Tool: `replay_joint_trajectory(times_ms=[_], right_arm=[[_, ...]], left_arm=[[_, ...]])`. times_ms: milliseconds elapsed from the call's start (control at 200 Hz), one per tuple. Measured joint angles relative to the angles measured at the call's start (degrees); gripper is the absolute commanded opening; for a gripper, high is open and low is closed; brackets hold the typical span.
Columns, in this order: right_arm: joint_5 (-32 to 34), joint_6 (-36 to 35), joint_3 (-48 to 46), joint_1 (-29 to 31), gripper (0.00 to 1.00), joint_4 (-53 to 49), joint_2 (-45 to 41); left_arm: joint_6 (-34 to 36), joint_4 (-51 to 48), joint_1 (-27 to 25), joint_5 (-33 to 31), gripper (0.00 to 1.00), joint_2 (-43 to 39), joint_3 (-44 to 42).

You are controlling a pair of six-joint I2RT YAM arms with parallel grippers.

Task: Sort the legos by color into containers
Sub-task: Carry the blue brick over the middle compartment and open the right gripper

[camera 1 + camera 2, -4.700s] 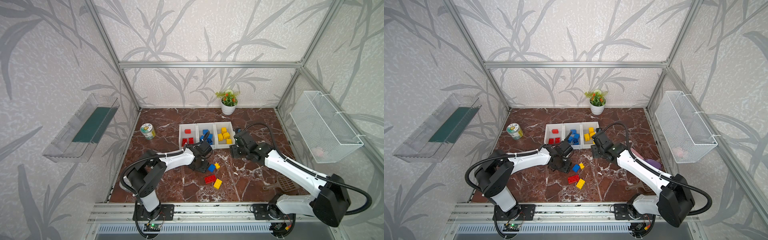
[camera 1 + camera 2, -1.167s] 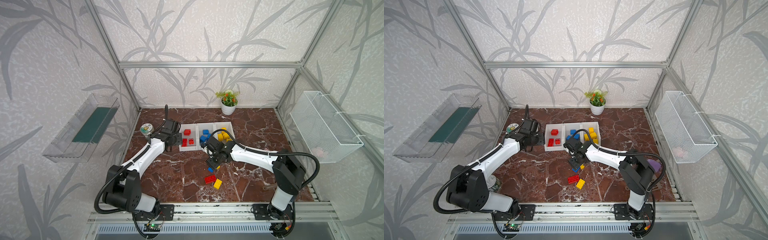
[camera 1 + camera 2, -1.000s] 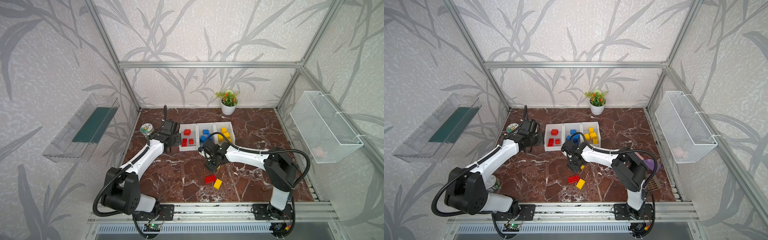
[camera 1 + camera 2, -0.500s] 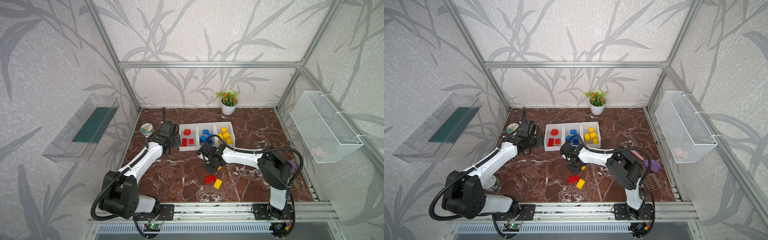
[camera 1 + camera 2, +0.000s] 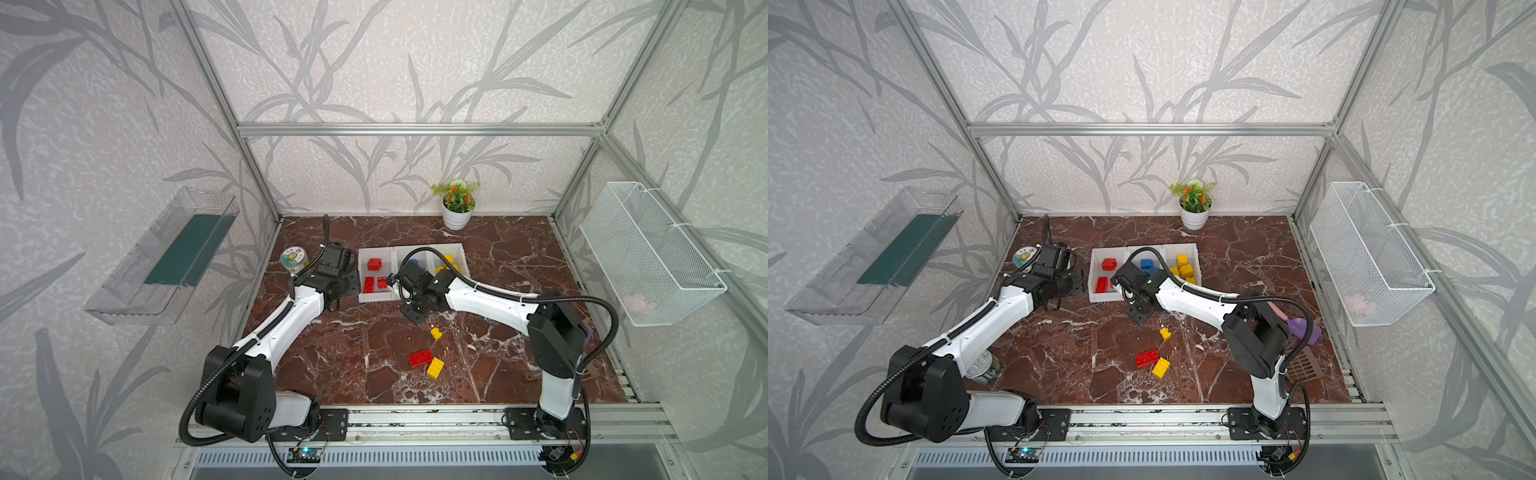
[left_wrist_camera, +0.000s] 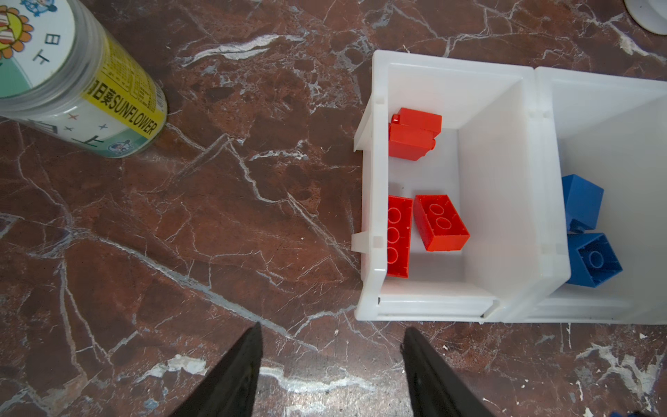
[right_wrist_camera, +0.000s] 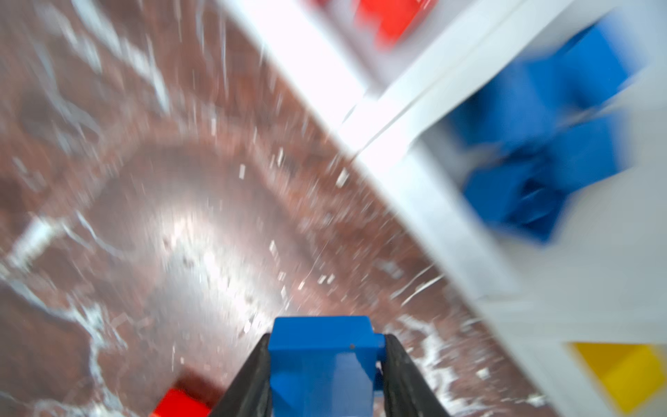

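Right claw (image 7: 326,339) pinches a blue lego (image 7: 321,364) across its flat sides; light, stiff, slick plastic, probably; left claw (image 6: 331,328) gapes empty.

From up here, the containers (image 5: 1098,297) sit mid-surface (image 5: 1059,374): red legos (image 5: 1108,264) left, blue legos (image 5: 1146,264) middle, yellow legos (image 5: 1185,270) right. Loose nearer me are a small yellow brick (image 5: 1165,333) and a red brick (image 5: 1146,358) just beside a yellow oblong brick (image 5: 1160,368). My right gripper (image 5: 1121,289) is at the bins' front, and my left gripper (image 5: 1065,291) is beside their left end. My right jaws hold a blue brick; my left jaws are open and empty.
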Motion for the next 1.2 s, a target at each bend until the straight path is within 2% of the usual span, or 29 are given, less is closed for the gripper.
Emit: replay_joint_trajectory(times_ms=[155, 320, 525, 630, 725, 825, 1200], right_arm=[[1.49, 0.24, 10.97, -4.07, 0.35, 0.81, 1.90], [5.01, 1.95, 21.14, -6.45, 0.35, 0.50, 9.66], [5.64, 5.20, 21.51, -7.56, 0.36, -1.09, 15.58], [5.68, 6.14, 21.90, -7.67, 0.42, -2.16, 16.72], [6.03, 6.86, 23.06, -7.72, 0.53, -2.38, 16.76], [6.23, 7.32, 24.35, -7.76, 0.60, -2.25, 16.76], [6.32, 8.20, 24.72, -7.87, 0.63, -2.23, 16.74]], left_arm=[[-0.68, 0.22, 0.00, 0.13, 0.65, -1.31, -1.31], [-1.18, 0.31, 0.00, 0.20, 0.65, -3.93, -3.19], [-1.68, 0.37, 0.00, 0.26, 0.65, -5.66, -4.31], [-1.92, 0.39, 0.00, 0.37, 0.65, -5.77, -4.50], [-1.99, 0.42, 0.00, 0.46, 0.65, -5.77, -4.50], [-1.99, 0.42, 0.00, 0.61, 0.65, -5.77, -4.50], [-1.99, 0.44, 0.00, 1.51, 0.65, -5.77, -4.50]])
